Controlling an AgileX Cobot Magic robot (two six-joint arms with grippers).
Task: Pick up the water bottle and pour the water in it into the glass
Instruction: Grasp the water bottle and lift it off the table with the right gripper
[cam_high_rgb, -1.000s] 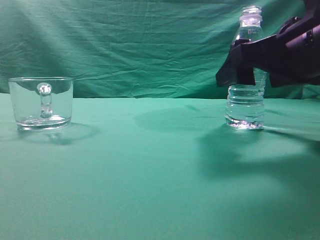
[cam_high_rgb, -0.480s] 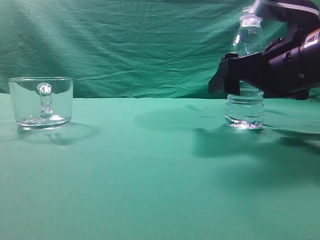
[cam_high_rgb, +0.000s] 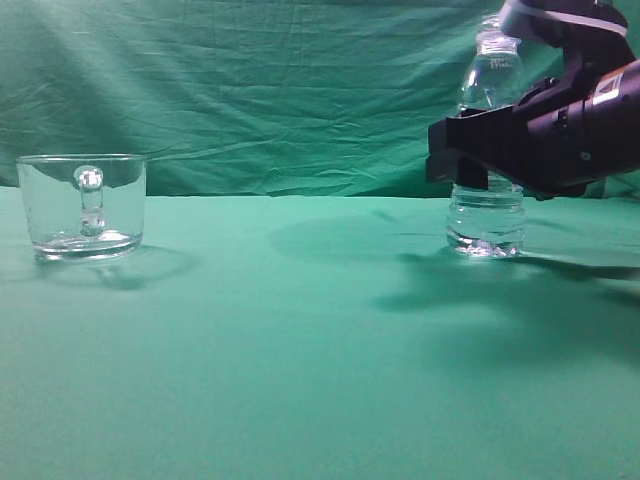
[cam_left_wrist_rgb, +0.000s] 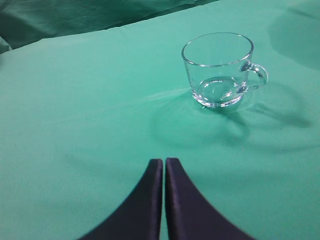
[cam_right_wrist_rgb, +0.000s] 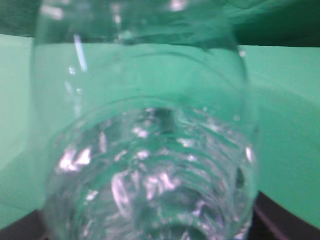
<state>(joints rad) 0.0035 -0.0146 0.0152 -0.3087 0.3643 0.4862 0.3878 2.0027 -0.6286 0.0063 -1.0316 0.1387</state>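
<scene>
Compared with the frames one second and half a second ago, the right gripper (cam_high_rgb: 470, 160) has advanced leftward across the water bottle (cam_high_rgb: 487, 215) and levelled out, so that its dark body now covers the middle of the bottle; the bottle still stands upright, its neck and base having shifted a little to the left. The glass (cam_high_rgb: 82, 207) has not moved.

The green cloth (cam_high_rgb: 300, 340) covers the table and rises as a wrinkled backdrop behind it. Broad shadows of the right arm lie on the cloth to the right of centre.

The right arm enters the exterior view from the right edge. Its gripper sits at mid-height of the water bottle. Whether the jaws press on the bottle cannot be told from the exterior view. In the right wrist view, the bottle (cam_right_wrist_rgb: 145, 150) fills almost the whole frame, very close to the camera, with dark gripper parts visible only at the lower corners.

The water bottle stands on the cloth at the right side of the table, its base touching the surface. The ribbed lower body and the open threaded neck are visible above and below the gripper.

The left gripper (cam_left_wrist_rgb: 164, 172) has its two dark fingers pressed together, holding nothing, above bare cloth.

The glass (cam_left_wrist_rgb: 220, 70) stands upright at the far left, well apart from the bottle.
</scene>
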